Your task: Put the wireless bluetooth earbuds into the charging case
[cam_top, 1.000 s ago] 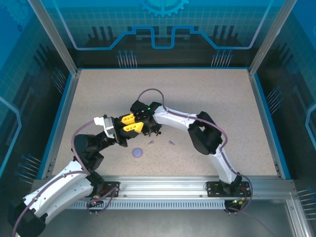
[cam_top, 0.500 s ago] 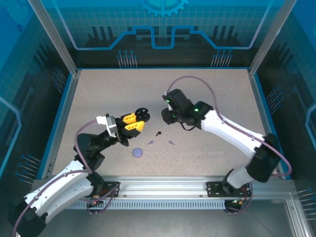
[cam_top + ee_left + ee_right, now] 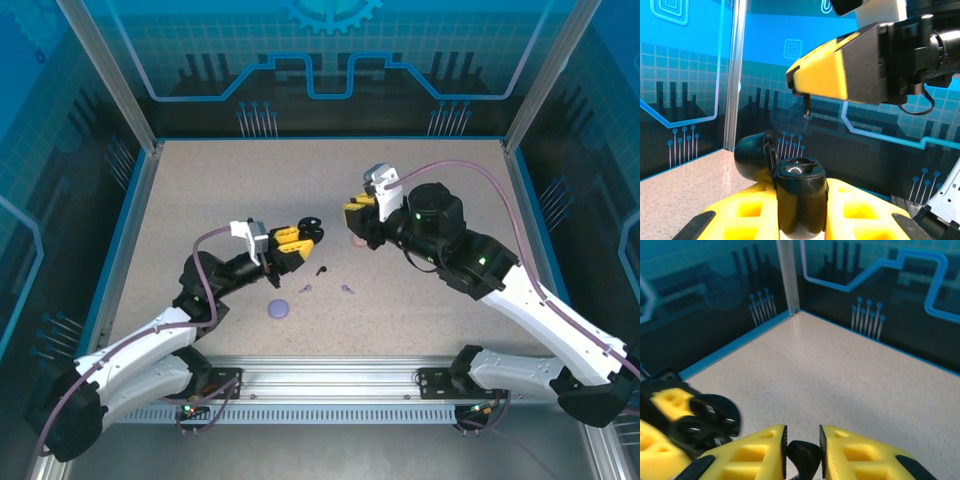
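My left gripper (image 3: 297, 240) is shut on a black charging case (image 3: 312, 228), held upright with its lid (image 3: 754, 157) swung open and both wells showing. The case (image 3: 800, 192) sits between the yellow fingers (image 3: 747, 215). My right gripper (image 3: 357, 212) hovers just right of the case, shut on a black earbud (image 3: 803, 454). Its stem (image 3: 807, 106) hangs below the finger above the case. Another black earbud (image 3: 321, 270) and two lavender earbuds (image 3: 305, 289) (image 3: 347, 289) lie on the table.
A shut lavender case (image 3: 279, 309) lies on the speckled table (image 3: 440, 190) near the front. A small pale pink object (image 3: 357, 241) sits under the right gripper. Blue rails and glass walls (image 3: 130, 210) ring the table.
The right arm swung out from over the left gripper to the right side, its gripper now facing the case. The left gripper shifted right and slightly back, carrying the open case.
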{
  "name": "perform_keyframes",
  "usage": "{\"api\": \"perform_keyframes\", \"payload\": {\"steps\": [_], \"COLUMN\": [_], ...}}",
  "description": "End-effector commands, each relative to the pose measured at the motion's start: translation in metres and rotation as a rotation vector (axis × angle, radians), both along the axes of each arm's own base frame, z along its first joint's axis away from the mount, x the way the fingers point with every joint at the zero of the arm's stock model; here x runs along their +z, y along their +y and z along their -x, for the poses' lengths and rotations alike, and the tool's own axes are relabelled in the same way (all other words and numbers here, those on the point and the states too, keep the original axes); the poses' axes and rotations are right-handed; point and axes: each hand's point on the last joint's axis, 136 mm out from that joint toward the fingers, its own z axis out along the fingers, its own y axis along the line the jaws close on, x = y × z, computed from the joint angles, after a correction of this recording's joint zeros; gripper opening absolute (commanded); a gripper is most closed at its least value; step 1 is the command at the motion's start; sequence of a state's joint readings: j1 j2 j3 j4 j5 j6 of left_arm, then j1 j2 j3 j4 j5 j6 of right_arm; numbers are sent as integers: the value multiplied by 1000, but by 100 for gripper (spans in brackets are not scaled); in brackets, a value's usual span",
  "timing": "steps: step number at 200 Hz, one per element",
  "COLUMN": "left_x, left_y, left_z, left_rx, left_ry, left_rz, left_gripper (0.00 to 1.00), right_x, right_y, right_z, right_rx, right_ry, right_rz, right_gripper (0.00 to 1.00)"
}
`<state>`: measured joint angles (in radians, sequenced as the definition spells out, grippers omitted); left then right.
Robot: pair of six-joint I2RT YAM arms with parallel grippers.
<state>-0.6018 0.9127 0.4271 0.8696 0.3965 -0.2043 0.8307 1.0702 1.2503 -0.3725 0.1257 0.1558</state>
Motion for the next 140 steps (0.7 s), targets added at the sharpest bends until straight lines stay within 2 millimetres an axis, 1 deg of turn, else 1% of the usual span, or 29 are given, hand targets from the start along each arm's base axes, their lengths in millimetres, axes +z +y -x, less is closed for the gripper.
{"api": "perform_keyframes", "payload": {"steps": [1,15,32,62,97,140], "left_x": [13,13,13,13,13,11], "left_y": [-1,-3,-3,-4,-3,-4], "left_z": [6,6,6,6,6,5], "left_rx": [-22,-26,-28,-28,-26,-23], "left_ry": [-40,-40,-41,-41,-44,-43], "left_rz": [45,45,45,46,46,41], "left_gripper": [4,4,4,4,4,4], "right_x": [17,22,24,20,14,17], "right_y": [23,33,44,57,68,72], "right_z": [17,25,31,28,23,23], "right_rx": [138,184,224,236,239,243], "right_ry": [-112,-137,-154,-159,-146,-153], "right_rz": [-4,-10,-4,28,49,45], "right_gripper": [24,24,24,24,24,24]}}
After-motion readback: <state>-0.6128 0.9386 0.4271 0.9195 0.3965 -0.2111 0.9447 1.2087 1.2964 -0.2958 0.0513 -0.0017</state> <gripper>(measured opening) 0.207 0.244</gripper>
